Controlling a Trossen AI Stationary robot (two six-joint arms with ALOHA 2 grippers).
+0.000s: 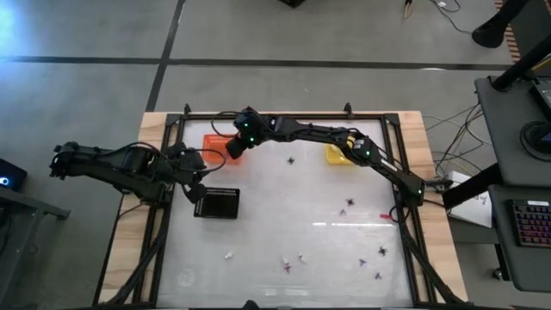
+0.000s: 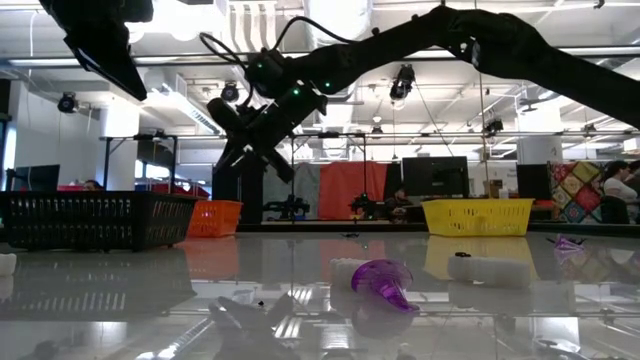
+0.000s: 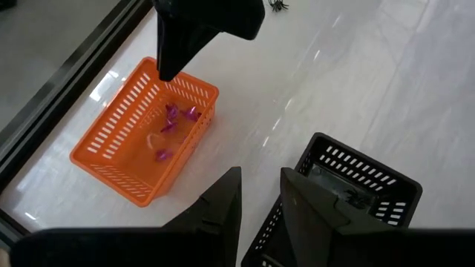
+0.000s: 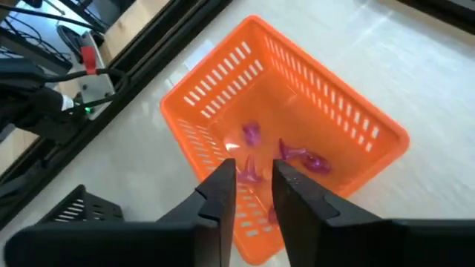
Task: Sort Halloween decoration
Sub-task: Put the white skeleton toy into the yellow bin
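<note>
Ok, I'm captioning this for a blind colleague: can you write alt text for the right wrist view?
The right gripper, fingers slightly apart and empty, hangs over an orange basket holding several small purple trinkets. The basket sits on a pale table, with a black tray's corner nearby.

Grey floor (image 1: 284, 34) lying around table, dark seam lines crossing it. Wooden table edge (image 1: 146, 146) showing at sides. Desk with keyboard (image 1: 535, 226) standing at right. Behind table, open hall: white ceiling with ducts (image 2: 300, 20), monitors (image 2: 440, 175) standing on desks, red panel (image 2: 345, 185), patterned quilt (image 2: 575, 185) hanging at far right.
</note>
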